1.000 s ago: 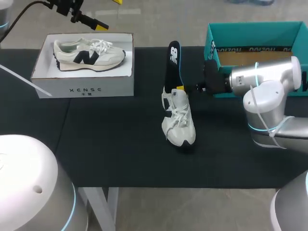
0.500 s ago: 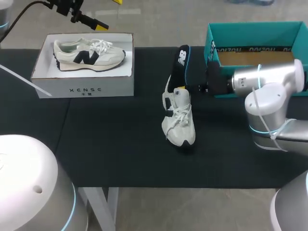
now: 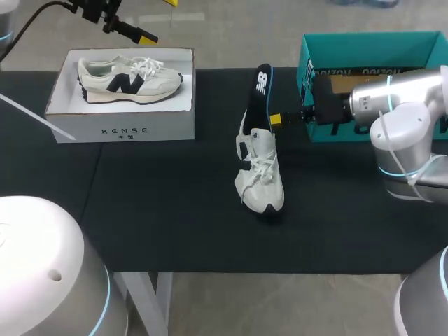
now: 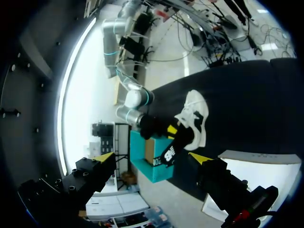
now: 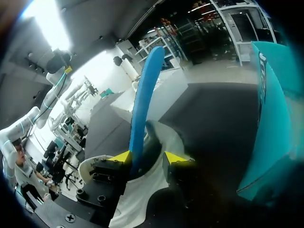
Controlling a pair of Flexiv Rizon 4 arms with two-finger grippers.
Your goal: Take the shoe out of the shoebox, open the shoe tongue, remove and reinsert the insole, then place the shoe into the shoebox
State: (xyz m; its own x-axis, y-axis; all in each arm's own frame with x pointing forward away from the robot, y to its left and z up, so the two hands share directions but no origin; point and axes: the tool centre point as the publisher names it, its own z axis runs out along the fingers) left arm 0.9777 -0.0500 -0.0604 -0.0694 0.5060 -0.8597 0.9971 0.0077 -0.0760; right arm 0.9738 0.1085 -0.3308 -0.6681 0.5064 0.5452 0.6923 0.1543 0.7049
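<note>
As R claw (image 5: 147, 157) gapes, insole (image 5: 142, 95) stands btwn.

Two white sneakers are in view: the boxed sneaker (image 3: 129, 80) at the upper left and the loose sneaker (image 3: 260, 175) at the centre. There are two shoeboxes, the white shoebox (image 3: 122, 129) at the upper left and the teal shoebox (image 3: 364, 45) at the upper right. One insole (image 3: 259, 94), black with a blue edge, stands up from the loose sneaker's heel end. There is one table (image 3: 175, 224), under a black cover. Of grippers there are two, the left gripper (image 4: 152, 157) and the right gripper (image 5: 148, 157), each with two yellow-tipped fingers, four tips altogether.
</note>
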